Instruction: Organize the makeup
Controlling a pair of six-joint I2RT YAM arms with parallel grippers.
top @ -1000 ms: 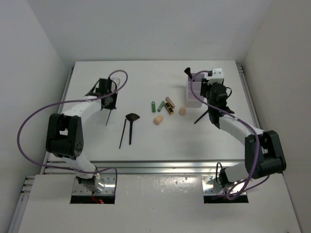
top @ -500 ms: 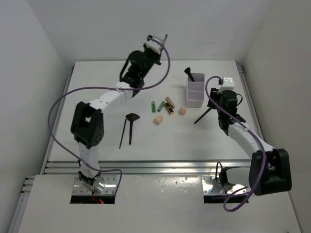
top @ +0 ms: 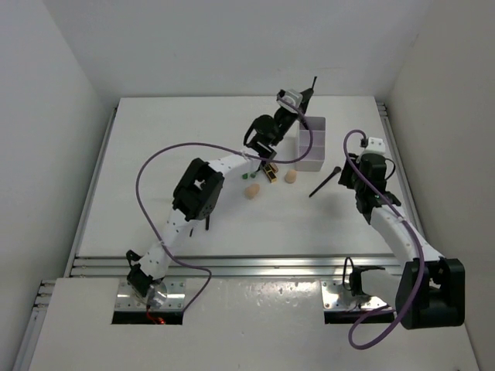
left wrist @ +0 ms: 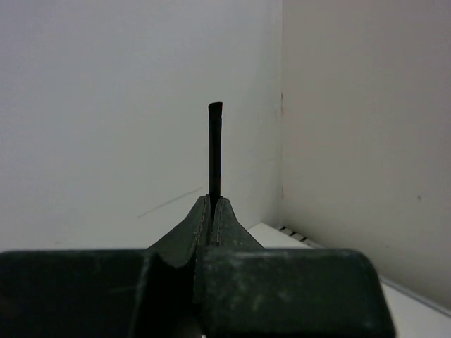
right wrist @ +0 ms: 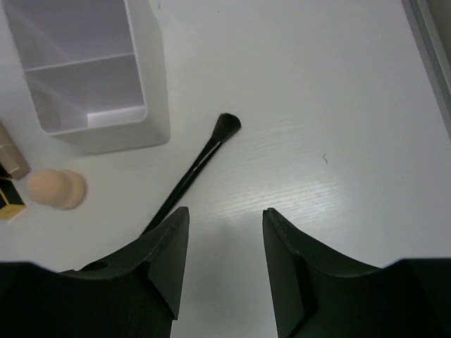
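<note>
Two wrist views show left gripper [left wrist: 213, 204] clamping a stick [left wrist: 215, 148] (brush, perhaps), right gripper [right wrist: 225, 215] apart.

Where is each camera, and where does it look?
Top external: high behind the robot, looking down at the table; both arms show.
Left wrist: on the raised arm, facing a wall; its gripper pinches a black stick.
Right wrist: looks down past its open gripper at a brush and white box.
The top view shows those too.

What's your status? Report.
Left gripper shut on thin black stick, near white compartment box. Right gripper open above black flat-headed brush. Nothing in the way.
</note>
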